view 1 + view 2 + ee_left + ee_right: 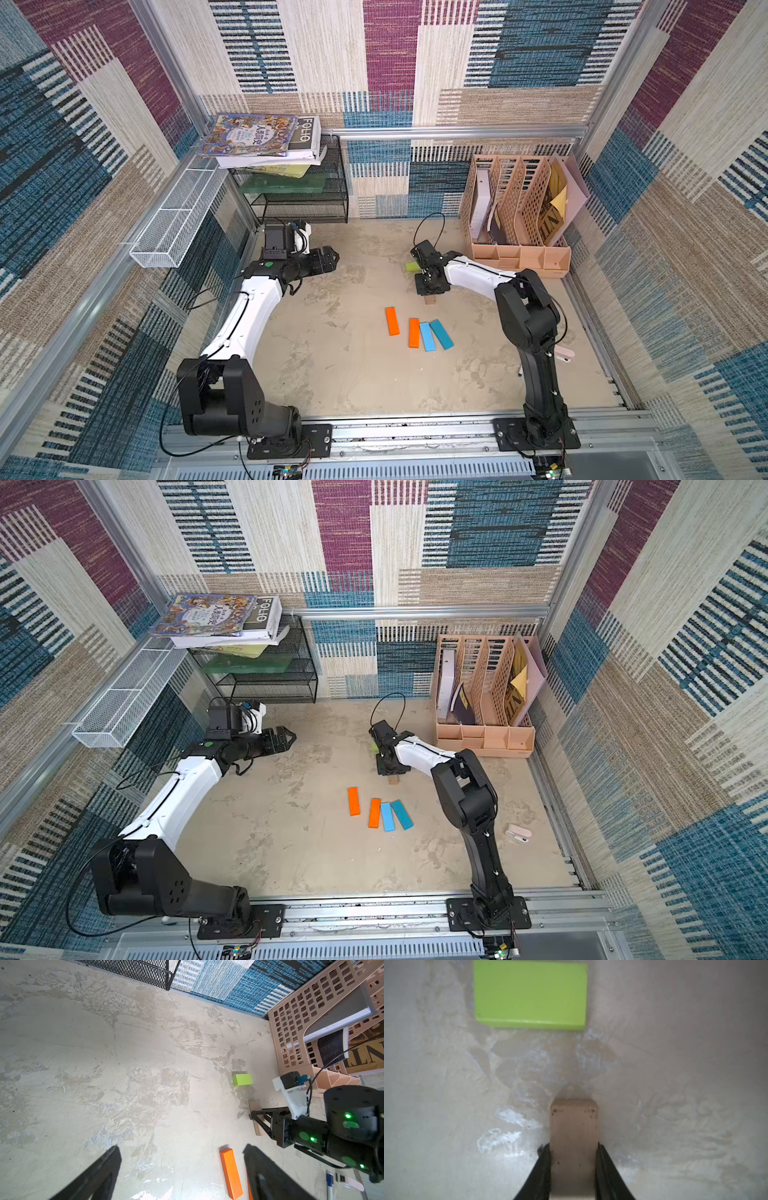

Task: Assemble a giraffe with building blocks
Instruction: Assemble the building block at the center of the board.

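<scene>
Both top views: mounted high above the arm-base side, looking down & fwd over the mottled beige counter (332, 374), far off, whole cell in shot; nearly identical pics w/ slight sideways shift. Left wrist cam: well above counter, faces across it twd the short lime green block (242, 1080) & black right hand (254, 1116). Right wrist cam: v. close, aimed down past that hand's tips onto the pale tan wooden block (574, 1126) & the green block; all 4 views share that patch
</scene>
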